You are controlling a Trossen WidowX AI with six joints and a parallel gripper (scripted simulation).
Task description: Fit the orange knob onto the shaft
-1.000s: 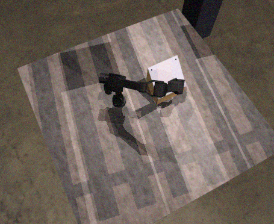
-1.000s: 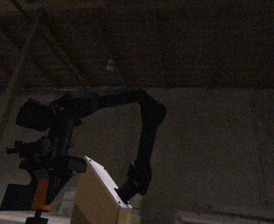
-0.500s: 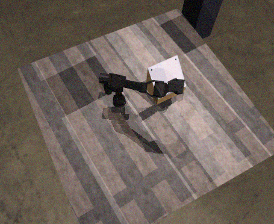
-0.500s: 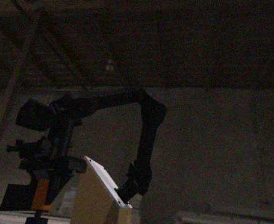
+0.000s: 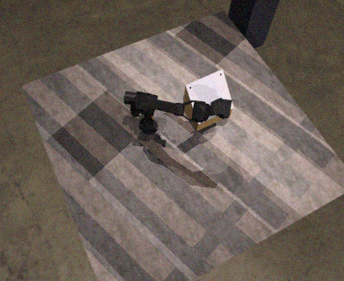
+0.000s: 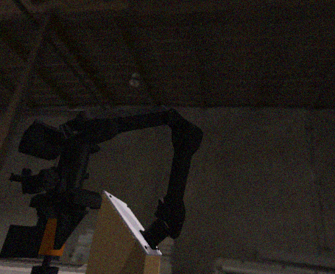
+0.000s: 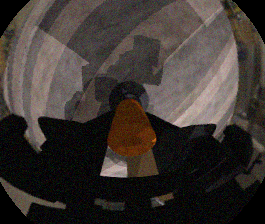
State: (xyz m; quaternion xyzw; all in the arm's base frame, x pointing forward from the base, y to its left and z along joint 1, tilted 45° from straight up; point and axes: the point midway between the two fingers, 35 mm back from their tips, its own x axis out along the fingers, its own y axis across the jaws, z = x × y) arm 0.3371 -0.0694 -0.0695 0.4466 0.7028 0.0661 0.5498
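One orange knob [image 6: 48, 236] [image 7: 131, 131] clasped in the gripper [image 6: 54, 239] [image 7: 130, 113] above a patchwork-striped tabletop [image 5: 165, 211], dim concrete-walled room around.

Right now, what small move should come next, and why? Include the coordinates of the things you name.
Probably a slight wrist turn with light downward pressure: the gripper [image 6: 54, 236] holds the orange knob [image 6: 48, 237] [image 7: 132, 130] over the pedestal [image 6: 44, 270], a stretch of shaft [image 6: 46, 261] shows beneath it, and the flat's direction cannot be seen.

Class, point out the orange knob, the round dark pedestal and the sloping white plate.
Orange knob [image 6: 48, 236] [image 7: 131, 131]: exterior and wrist; its body.
Round dark pedestal [image 5: 153, 126] [image 6: 44, 270]: top and exterior; its base.
Sloping white plate [image 5: 209, 87] [image 6: 126, 217]: top and exterior; its upper face.
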